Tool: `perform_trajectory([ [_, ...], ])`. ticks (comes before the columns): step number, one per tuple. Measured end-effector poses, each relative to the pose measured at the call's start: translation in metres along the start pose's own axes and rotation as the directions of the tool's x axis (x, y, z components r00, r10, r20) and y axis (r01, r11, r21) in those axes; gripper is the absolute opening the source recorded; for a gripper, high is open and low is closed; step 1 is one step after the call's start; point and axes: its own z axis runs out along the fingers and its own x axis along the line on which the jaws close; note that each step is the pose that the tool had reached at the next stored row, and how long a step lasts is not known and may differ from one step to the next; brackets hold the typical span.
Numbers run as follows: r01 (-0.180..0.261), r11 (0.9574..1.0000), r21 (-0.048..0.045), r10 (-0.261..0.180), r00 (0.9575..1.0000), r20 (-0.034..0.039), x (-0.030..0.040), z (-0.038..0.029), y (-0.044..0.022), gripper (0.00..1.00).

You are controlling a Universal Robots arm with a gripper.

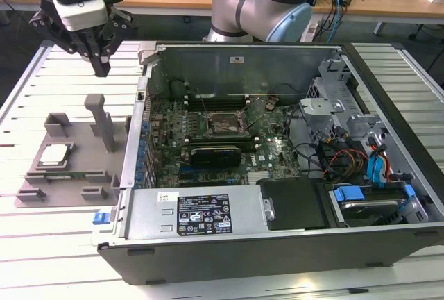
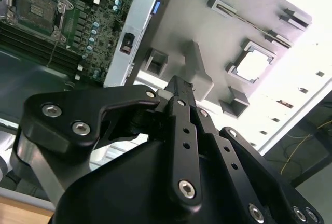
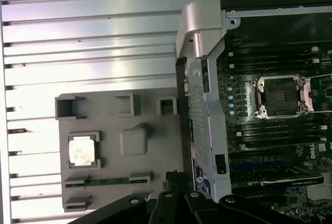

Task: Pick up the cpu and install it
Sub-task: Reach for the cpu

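The cpu (image 1: pixel 55 154) is a small silvery square lying flat in a recess of a grey holder block (image 1: pixel 83 148) at the exterior view's left, beside the open computer case. Both wrist views show the cpu (image 2: pixel 254 64) (image 3: pixel 83 150) in that recess. My gripper (image 1: pixel 102 69) hangs high above the far end of the holder, well clear of the cpu, its black fingers (image 2: pixel 179 86) pressed together with nothing between them. The empty socket (image 1: pixel 225 125) (image 3: pixel 280 95) (image 2: pixel 39 9) sits on the green motherboard inside the case.
The case's wall (image 1: pixel 142 112) stands between the holder and the motherboard. A tall grey post (image 1: pixel 104 123) rises from the holder. A black card (image 1: pixel 216 154) lies below the socket, with cables and drive bays (image 1: pixel 361 154) at the exterior view's right. The table (image 1: pixel 41 244) is slatted.
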Motion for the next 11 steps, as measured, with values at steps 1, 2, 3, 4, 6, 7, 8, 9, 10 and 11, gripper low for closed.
perform_trajectory([
  [1, 0.0, 1.0, 0.0, 0.0, 1.0, 0.0, 0.002, 0.0, 0.0, 0.11],
  [2, 0.0, 1.0, 0.0, 0.0, 1.0, 0.0, 0.0048, -0.0001, 0.0, 0.11],
  [3, 0.0, 1.0, 0.0, 0.0, 1.0, 0.0, 0.0066, -0.0001, 0.0, 0.11],
  [4, 0.0, 1.0, 0.0001, 0.0, 1.0, 0.0, 0.0102, -0.0002, 0.0001, 0.11],
  [6, 0.0, 1.0, 0.0, 0.0, 1.0, 0.0, 0.0149, -0.0002, 0.0002, 0.11],
  [7, 0.0, 1.0, 0.0, 0.0, 1.0, 0.0, 0.0172, -0.0003, 0.0003, 0.11],
  [8, 0.0, 1.0, 0.0, 0.0, 1.0, 0.0, 0.0201, -0.0003, 0.0003, 0.11],
  [9, 0.0, 1.0, 0.0, 0.0, 1.0, 0.0, 0.0229, -0.0003, 0.0003, 0.11],
  [10, 0.0, 1.0, 0.0, 0.0, 1.0, 0.0, 0.0255, -0.0004, 0.0003, 0.11],
  [11, 0.0, 1.0, 0.0, 0.0, 1.0, 0.0, 0.0271, -0.0004, 0.0003, 0.11],
])
